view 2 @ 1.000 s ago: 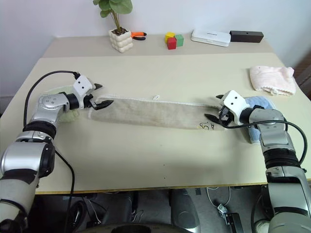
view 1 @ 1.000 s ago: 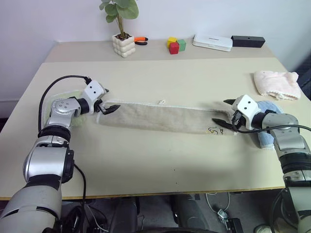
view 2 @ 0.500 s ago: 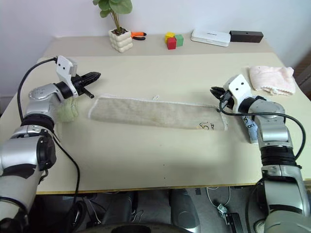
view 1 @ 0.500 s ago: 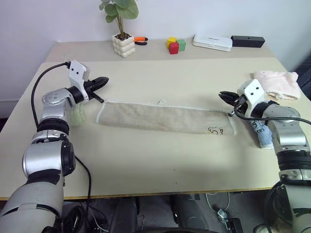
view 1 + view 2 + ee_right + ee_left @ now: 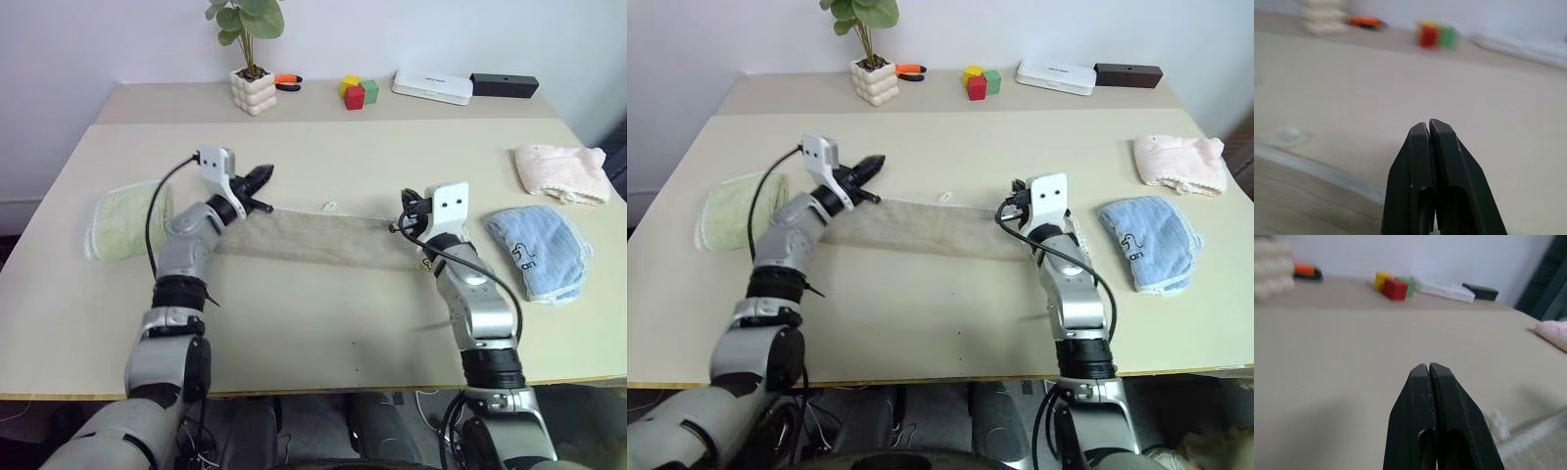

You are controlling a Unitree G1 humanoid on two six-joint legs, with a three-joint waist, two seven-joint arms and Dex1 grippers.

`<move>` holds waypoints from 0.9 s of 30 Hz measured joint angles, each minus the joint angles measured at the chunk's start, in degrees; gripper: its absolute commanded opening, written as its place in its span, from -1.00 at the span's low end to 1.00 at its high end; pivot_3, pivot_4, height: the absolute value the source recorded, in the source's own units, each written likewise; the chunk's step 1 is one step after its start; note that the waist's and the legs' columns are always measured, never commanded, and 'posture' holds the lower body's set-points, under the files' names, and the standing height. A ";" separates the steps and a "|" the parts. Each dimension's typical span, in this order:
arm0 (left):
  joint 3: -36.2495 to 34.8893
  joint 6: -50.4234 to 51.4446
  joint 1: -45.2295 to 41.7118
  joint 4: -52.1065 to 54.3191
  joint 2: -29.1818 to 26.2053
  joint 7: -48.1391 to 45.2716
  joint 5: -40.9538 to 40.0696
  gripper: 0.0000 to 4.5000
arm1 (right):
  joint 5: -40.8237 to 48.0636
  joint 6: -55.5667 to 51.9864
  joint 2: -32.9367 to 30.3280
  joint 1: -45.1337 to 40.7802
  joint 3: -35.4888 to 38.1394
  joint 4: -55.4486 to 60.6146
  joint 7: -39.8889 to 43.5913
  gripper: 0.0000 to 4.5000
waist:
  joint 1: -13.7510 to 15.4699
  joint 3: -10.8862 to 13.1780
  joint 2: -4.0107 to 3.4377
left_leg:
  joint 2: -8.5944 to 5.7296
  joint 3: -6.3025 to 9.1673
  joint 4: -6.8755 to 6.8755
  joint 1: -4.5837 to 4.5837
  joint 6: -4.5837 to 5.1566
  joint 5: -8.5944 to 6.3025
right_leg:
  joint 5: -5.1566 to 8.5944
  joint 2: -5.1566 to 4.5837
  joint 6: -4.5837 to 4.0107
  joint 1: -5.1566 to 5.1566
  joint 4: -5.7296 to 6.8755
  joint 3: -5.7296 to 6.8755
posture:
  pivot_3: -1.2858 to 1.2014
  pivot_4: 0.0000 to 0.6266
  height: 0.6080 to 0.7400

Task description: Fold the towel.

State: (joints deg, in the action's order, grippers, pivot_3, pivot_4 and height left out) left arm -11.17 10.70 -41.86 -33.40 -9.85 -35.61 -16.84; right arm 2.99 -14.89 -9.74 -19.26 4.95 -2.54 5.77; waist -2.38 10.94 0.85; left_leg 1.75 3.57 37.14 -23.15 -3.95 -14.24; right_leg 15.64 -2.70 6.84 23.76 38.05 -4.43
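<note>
Flat on the table (image 5: 323, 323), the beige towel (image 5: 313, 240) lies as a long strip running left to right across the middle, with a white corded edge along its far side and a small white loop (image 5: 330, 207) near the centre of that edge. Above its left end hangs the left gripper (image 5: 263, 176), fingers pressed together with nothing between them; the left wrist view shows the two black fingers (image 5: 1420, 396) meeting along their whole length over bare tabletop. Over the towel's right end sits the right gripper (image 5: 1011, 204), likewise closed on nothing, its fingers (image 5: 1422, 156) tight against each other just above the corded edge.

Well to the left lies a folded light green towel (image 5: 122, 217). To the right lies a blue cloth (image 5: 539, 250), and beyond it a pink towel (image 5: 560, 171). Along the far side stand a potted plant (image 5: 247, 59), coloured blocks (image 5: 356, 91), a white box (image 5: 432, 86) and a black box (image 5: 504, 84).
</note>
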 measured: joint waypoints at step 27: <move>0.24 -8.69 -1.97 -13.94 -10.89 -1.35 2.71 0.73 | -0.87 3.52 -5.03 0.32 3.64 -7.35 -0.28 0.29 | -0.17 0.00 0.00 | 0.00 0.00 -0.15 0.42 0.01 -0.01 | 0.01 0.03 0.00 -0.40 -0.15 0.00 | 0.03 -0.52 1.00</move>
State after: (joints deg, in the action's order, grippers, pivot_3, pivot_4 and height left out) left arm -10.93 2.01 -43.83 -47.34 -20.74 -36.96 -14.12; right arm 2.12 -11.37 -14.77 -18.93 8.59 -9.89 5.48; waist -2.55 10.94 0.85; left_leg 1.76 3.57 36.99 -22.73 -3.94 -14.25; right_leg 15.64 -2.67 6.84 23.35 37.90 -4.43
